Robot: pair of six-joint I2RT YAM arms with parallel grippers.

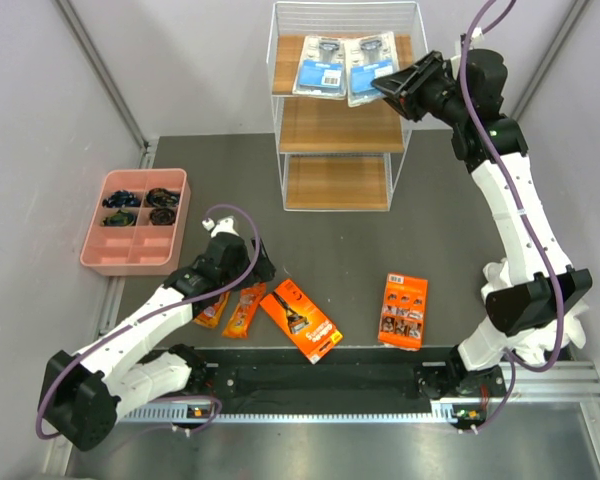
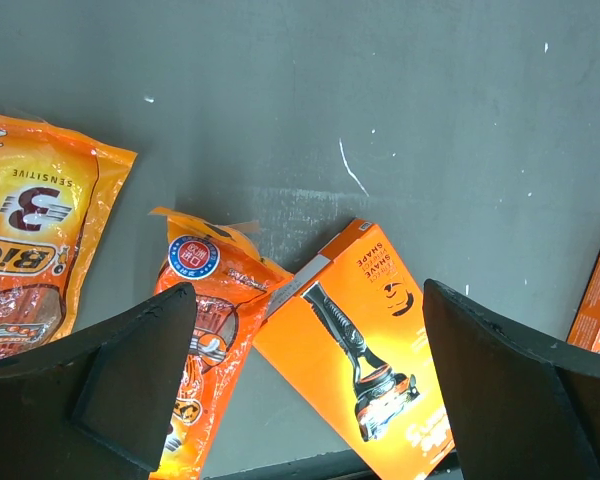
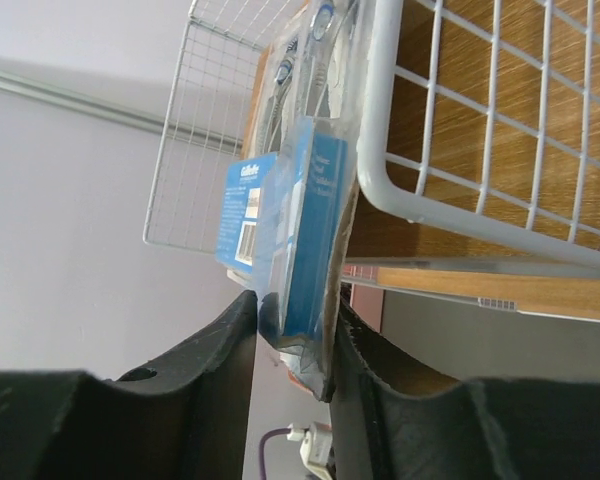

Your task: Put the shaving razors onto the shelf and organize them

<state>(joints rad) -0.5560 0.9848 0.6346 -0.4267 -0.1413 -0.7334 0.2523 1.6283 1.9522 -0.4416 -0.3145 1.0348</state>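
Note:
Two blue blister razor packs [image 1: 320,65] [image 1: 370,68] lie on the top board of the white wire shelf [image 1: 340,130]. My right gripper [image 1: 395,82] stands at the right pack's corner. The right wrist view shows its jaws [image 3: 295,340] close on both sides of that pack's [image 3: 305,230] end, pads touching it. On the table lie two orange pouches [image 1: 212,310] [image 1: 244,310], a long orange box [image 1: 300,320] and an orange card [image 1: 403,311]. My left gripper [image 1: 245,280] hovers open above the second pouch [image 2: 215,290] and the box [image 2: 365,340], holding nothing.
A pink compartment tray [image 1: 95,255] with small dark items sits at the left. The shelf's middle and bottom boards [image 1: 337,182] carry nothing. The shelf's wire rim [image 3: 380,150] runs right beside the held pack. Grey walls close in both sides.

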